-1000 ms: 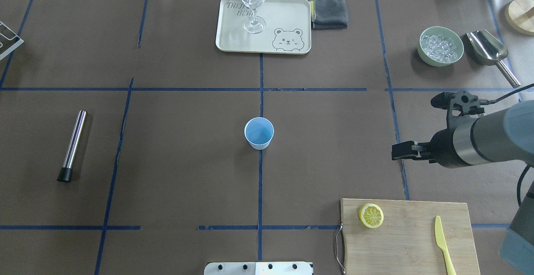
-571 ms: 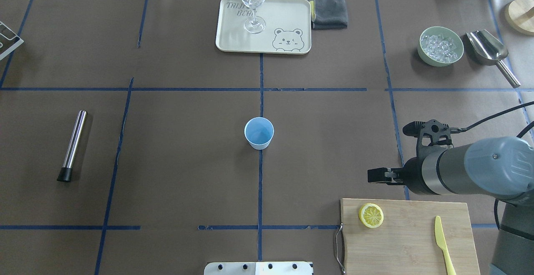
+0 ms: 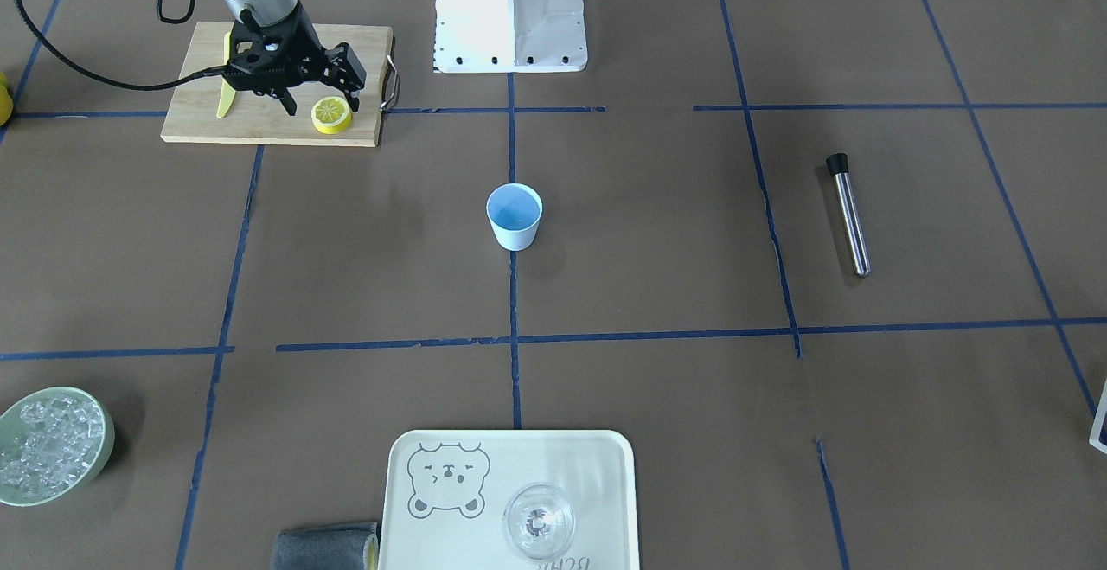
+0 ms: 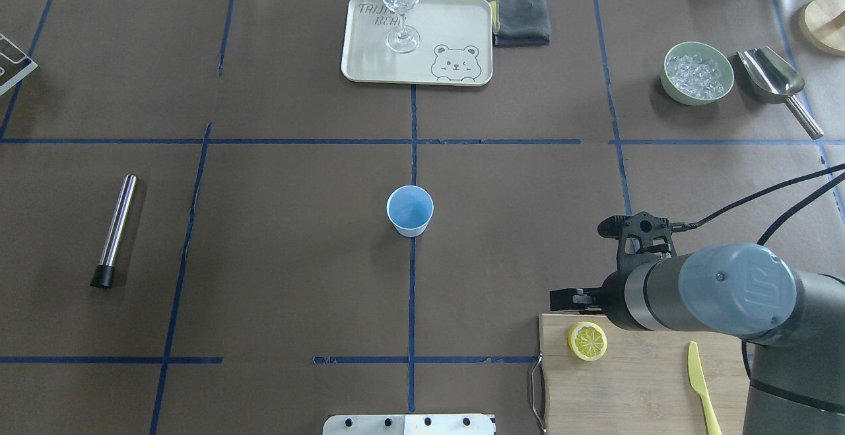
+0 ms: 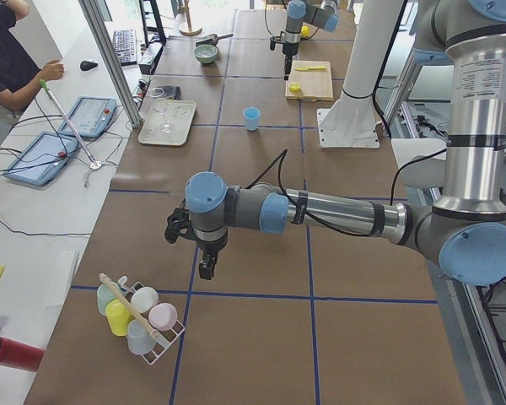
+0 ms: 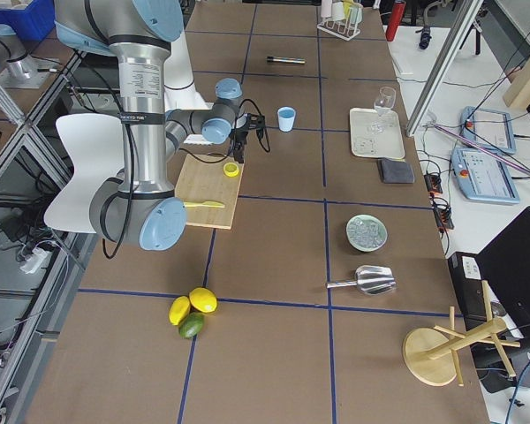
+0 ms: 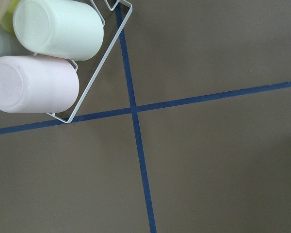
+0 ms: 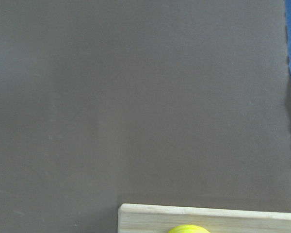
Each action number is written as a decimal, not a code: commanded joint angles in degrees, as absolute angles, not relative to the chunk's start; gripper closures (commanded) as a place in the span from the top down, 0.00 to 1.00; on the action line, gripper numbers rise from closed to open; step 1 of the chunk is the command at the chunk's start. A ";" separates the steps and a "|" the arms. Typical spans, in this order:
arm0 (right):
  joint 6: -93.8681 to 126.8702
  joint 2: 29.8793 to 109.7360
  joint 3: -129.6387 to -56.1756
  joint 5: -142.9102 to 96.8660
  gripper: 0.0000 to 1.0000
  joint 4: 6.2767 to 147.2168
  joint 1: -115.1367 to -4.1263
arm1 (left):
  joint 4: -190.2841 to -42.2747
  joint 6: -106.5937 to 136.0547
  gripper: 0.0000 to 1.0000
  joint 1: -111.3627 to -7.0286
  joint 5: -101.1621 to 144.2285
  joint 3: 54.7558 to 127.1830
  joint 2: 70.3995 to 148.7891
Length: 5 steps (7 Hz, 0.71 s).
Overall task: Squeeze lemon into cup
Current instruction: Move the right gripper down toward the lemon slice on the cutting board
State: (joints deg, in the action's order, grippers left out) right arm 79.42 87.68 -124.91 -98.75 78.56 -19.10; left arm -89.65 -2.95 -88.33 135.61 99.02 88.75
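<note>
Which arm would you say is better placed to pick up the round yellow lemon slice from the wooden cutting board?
Right. The right gripper hovers beside the lemon slice on the board; the left gripper hangs far off by the wire cup rack.

Pale wooden board; matt brown paper

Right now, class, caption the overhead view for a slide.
Right gripper poised near the lemon slice on the cutting board; blue cup stands mid-table.
</note>
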 commanded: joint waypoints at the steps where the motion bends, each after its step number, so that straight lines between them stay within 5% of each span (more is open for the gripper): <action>1: 80.86 86.48 -124.10 -94.49 1.00 79.98 -16.44 | -89.65 -2.99 1.00 -88.33 135.62 98.88 88.68; 5: 80.86 94.98 -123.31 -94.57 1.00 67.99 -16.44 | -89.56 -2.99 1.00 -88.33 135.62 98.96 88.68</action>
